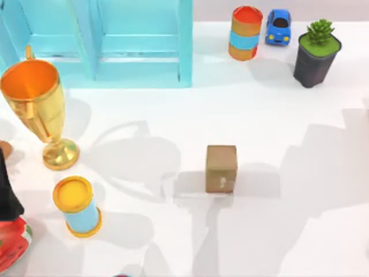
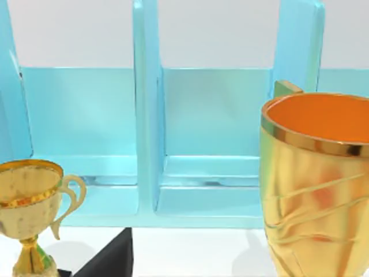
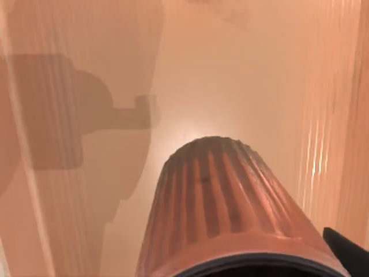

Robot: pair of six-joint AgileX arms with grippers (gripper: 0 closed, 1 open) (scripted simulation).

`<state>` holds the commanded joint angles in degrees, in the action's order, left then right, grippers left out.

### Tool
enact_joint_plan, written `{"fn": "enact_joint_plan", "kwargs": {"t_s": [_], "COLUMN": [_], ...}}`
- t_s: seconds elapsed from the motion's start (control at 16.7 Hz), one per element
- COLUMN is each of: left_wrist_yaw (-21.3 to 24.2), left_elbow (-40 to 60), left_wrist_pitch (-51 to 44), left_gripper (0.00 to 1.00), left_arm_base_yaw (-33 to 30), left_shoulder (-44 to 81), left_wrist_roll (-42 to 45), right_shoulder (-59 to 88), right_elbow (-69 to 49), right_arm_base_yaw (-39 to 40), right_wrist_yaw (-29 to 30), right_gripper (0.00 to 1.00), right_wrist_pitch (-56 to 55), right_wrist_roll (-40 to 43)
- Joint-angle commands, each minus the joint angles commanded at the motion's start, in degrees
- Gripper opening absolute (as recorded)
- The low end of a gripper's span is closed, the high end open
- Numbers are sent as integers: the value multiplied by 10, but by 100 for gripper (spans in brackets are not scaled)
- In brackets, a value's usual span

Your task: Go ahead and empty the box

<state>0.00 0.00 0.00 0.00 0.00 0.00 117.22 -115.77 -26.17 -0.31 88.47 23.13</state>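
Observation:
The box (image 1: 221,168) is open and out of the top view, its wooden-looking inside seen in my right wrist view; a small brown block stands near the middle of the white table. My right arm reaches into the box; arm shadows fall on the table around the block. A dark piece of my left gripper (image 2: 112,257) sits low near the table's left side, facing the teal shelf (image 2: 150,144). A dark corner of my right gripper (image 3: 349,254) lies beside a ribbed round pot-like thing (image 3: 225,208) seen very close in an orange light.
A large gold trophy (image 1: 34,109) and a yellow-topped blue can (image 1: 78,206) stand at the left, with a smaller trophy (image 2: 29,202) nearby. A teal shelf (image 1: 104,40) fills the back left. An orange can (image 1: 245,33), blue toy car (image 1: 278,26) and potted plant (image 1: 316,52) stand back right.

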Motion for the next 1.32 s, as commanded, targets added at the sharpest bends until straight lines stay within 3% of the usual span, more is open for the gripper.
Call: {"fn": "enact_joint_plan", "kwargs": {"t_s": [0.36, 0.54, 0.72, 1.08, 1.32], "left_wrist_yaw": [0, 0, 0, 0, 0], "left_elbow": [0, 0, 0, 0, 0], "left_wrist_pitch": [0, 0, 0, 0, 0], "left_gripper": [100, 100, 100, 100, 100], "left_arm_base_yaw": [0, 0, 0, 0, 0], "left_shoulder": [0, 0, 0, 0, 0], "left_wrist_roll": [0, 0, 0, 0, 0], "right_shoulder": [1, -1, -23, -97, -135], "right_elbow": [5, 30, 77, 219, 328], "right_arm_base_yaw": [5, 60, 171, 469, 591], "right_wrist_yaw": [1, 3, 3, 10, 23], "right_gripper": [0, 0, 0, 0, 0], "right_wrist_pitch": [-1, -14, -53, -170, -232], "right_wrist_roll": [-8, -60, -167, -444, -575]}}
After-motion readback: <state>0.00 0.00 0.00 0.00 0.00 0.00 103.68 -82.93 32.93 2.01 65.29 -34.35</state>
